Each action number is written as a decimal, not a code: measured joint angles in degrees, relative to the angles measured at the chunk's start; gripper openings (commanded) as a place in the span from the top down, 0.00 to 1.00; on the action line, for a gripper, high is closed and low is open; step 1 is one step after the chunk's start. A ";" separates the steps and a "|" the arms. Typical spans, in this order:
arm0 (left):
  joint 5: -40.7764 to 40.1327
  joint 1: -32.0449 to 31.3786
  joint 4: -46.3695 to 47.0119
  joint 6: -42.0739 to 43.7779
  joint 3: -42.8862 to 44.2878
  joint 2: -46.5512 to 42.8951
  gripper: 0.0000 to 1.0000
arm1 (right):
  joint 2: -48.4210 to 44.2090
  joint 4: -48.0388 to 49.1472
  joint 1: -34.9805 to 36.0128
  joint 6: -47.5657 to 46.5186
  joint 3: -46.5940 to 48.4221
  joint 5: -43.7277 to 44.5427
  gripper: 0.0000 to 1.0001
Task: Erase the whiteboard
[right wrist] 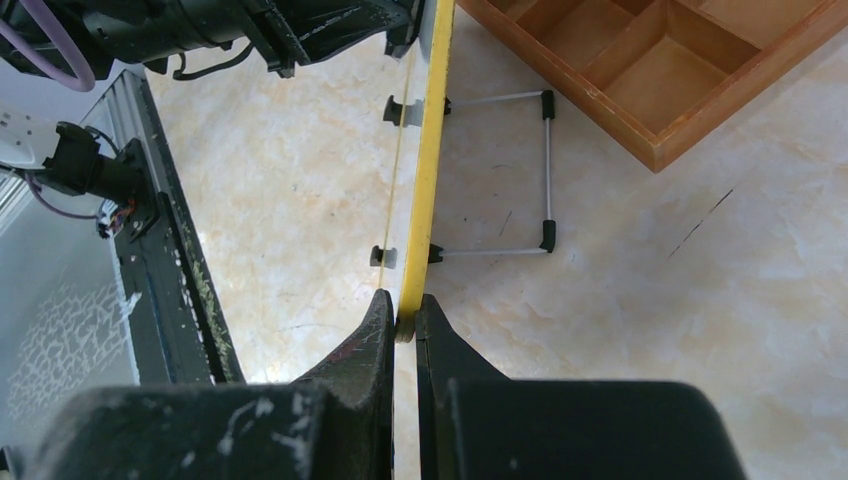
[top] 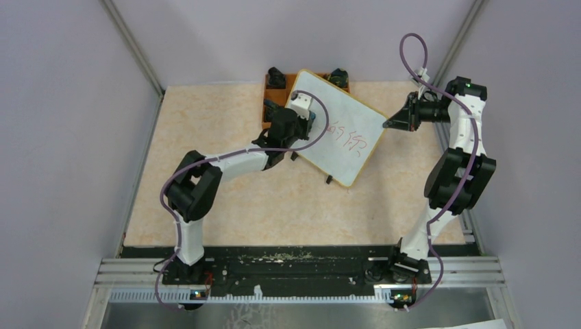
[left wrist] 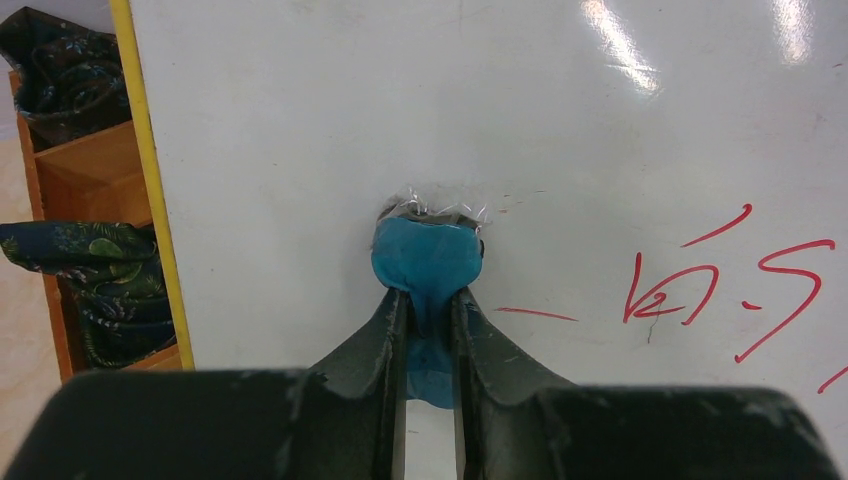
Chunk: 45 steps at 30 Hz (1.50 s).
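**Holding arrangement**

The whiteboard point(top: 339, 113) stands at the far centre of the table point(top: 226, 205), propped on its wire stand point(right wrist: 546, 170) just in front of the wooden compartment tray point(top: 273, 90).

The right gripper point(right wrist: 404, 322) pinches the board's yellow frame point(right wrist: 430, 150) at the right-hand edge, one finger on each face. This hold appears intended to brace the board so that wiping pressure does not tip or slide it.

The left gripper point(left wrist: 430, 300) is closed on a blue wiping pad point(left wrist: 428, 255). The pad's front end is pressed against the white surface, left of the red handwriting point(left wrist: 700, 290). The pad is held end-on, probably so that the fingers stay off the board while the pad alone makes contact.

The area around the pad is blank. The red strokes lie to its right, so the wiping is judged unfinished.

**Item count**

- Whiteboard: one
- Wire stand: one
- Blue wiping pad: one
- Grippers engaged: two, each closed on its item
- Compartment tray: one
- Dark patterned cloths point(left wrist: 105, 280) in the tray: two in the left wrist view, in separate compartments
- Red handwriting: one cluster on the right half of the board; the number of characters cannot be fixed
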 measured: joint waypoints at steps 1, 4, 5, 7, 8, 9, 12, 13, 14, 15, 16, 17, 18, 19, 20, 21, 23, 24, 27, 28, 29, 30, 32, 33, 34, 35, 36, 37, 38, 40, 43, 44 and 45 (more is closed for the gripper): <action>0.00 0.02 -0.04 0.00 0.00 0.00 1.00 | 0.00 -0.02 0.02 -0.07 0.00 -0.04 1.00; 0.09 0.00 -0.11 -0.11 0.00 0.00 1.00 | 0.00 -0.04 0.02 -0.17 0.00 -0.09 1.00; 0.24 0.00 -0.13 -0.35 0.00 0.00 1.00 | 0.00 -0.04 0.04 -0.17 0.00 -0.11 1.00; 0.72 -0.07 -0.11 -1.03 0.00 0.00 1.00 | 0.00 -0.07 0.04 -0.17 0.00 -0.09 1.00; 0.96 -0.39 -0.11 -1.27 0.00 0.00 1.00 | 0.00 -0.04 0.04 -0.17 0.00 -0.11 1.00; 1.01 -0.66 -0.11 -1.44 0.00 0.00 1.00 | 0.00 -0.07 0.04 -0.17 0.00 -0.09 1.00; 0.55 -1.40 -0.20 -1.99 0.00 0.00 1.00 | 0.00 -0.09 0.02 -0.20 0.00 -0.02 1.00; 0.37 -1.92 -0.28 -2.21 0.00 0.00 1.00 | 0.00 -0.09 0.04 -0.22 0.00 -0.04 1.00; 0.24 -2.54 -0.31 -2.38 0.00 0.00 1.00 | 0.00 -0.09 0.02 -0.28 0.00 -0.02 1.00; 0.15 -3.34 -0.28 -2.54 0.00 0.00 1.00 | 0.00 -0.11 0.02 -0.44 0.00 0.00 1.00; 0.11 -4.20 -0.28 -2.67 0.02 0.00 1.00 | 0.00 -0.13 0.02 -0.52 0.00 0.00 1.00; 0.02 -5.16 -0.31 -2.75 0.07 0.00 1.00 | 0.00 -0.17 0.02 -0.59 0.00 0.02 1.00; 0.02 -5.90 -0.33 -2.86 0.13 0.00 1.00 | 0.00 -0.22 0.02 -0.61 0.00 0.02 1.00; 0.04 -6.56 -0.37 -2.89 0.24 0.00 1.00 | 0.00 -0.24 0.02 -0.63 0.00 0.02 1.00; 0.04 -7.15 -0.44 -2.89 0.39 0.00 1.00 | 0.00 -0.28 0.02 -0.66 0.00 0.02 1.00; 0.04 -7.63 -0.63 -2.89 0.61 0.00 1.00 | 0.00 -0.31 0.02 -0.66 0.00 0.00 1.00; -0.07 -8.11 -0.76 -2.82 0.79 0.00 1.00 | 0.00 -0.35 0.02 -0.79 0.00 0.00 1.00; -0.26 -8.17 -0.76 -2.69 0.79 0.00 1.00 | 0.00 -0.37 0.02 -0.96 0.00 -0.02 1.00; -0.74 -7.85 -0.72 -2.40 0.74 0.00 1.00 | 0.00 -0.33 0.02 -1.03 0.00 -0.04 1.00; -0.87 -7.69 -0.61 -2.32 0.61 -0.02 1.00 | 0.00 -0.28 0.02 -1.03 0.00 -0.11 1.00; -1.09 -7.56 -0.13 -2.16 0.13 -0.15 1.00 | 0.00 -0.28 0.02 -1.03 -0.02 -0.20 1.00; -1.33 -7.41 0.17 -1.92 -0.55 -0.39 1.00 | 0.00 -0.28 0.04 -1.03 -0.04 -0.22 1.00; -1.55 -6.62 0.11 -1.44 -1.86 -0.98 1.00 | 0.00 -0.26 0.04 -1.03 -0.07 -0.22 1.00; -1.60 -5.90 0.00 -1.20 -2.38 -1.18 1.00 | 0.00 -0.17 0.04 -1.05 -0.13 -0.26 1.00; -1.55 -5.01 -0.09 -1.14 -2.67 -1.29 1.00 | 0.00 -0.13 0.04 -1.05 -0.17 -0.31 1.00; -1.51 -3.96 -0.17 -1.11 -2.80 -1.31 1.00 | 0.00 0.04 0.04 -1.05 -0.31 -0.44 1.00; -1.40 -2.80 -0.33 -1.11 -2.82 -1.31 1.00 | 0.00 0.02 0.04 -1.03 -0.35 -0.55 1.00; -1.31 -1.60 -0.39 -1.09 -2.82 -1.31 1.00 | 0.00 0.02 0.04 -1.03 -0.37 -0.57 1.00; -1.29 -0.35 -0.61 -1.07 -2.78 -1.31 1.00 | 0.00 -0.02 0.04 -1.03 -0.37 -0.61 1.00; -1.29 1.84 -1.77 -0.90 -2.23 -1.31 1.00 | 0.00 -0.02 0.04 -1.03 -0.37 -0.63 1.00; -1.27 3.96 -4.46 -0.70 0.39 -1.01 1.00 | 0.00 -0.02 0.04 -1.03 -0.39 -0.63 1.00; -1.09 4.26 -5.31 -0.68 2.05 -0.70 1.00 | 0.00 -0.04 0.04 -1.03 -0.39 -0.63 1.00; -0.96 4.22 -5.70 -0.68 3.52 -0.35 1.00 | 0.00 -0.04 0.04 -1.03 -0.39 -0.63 1.00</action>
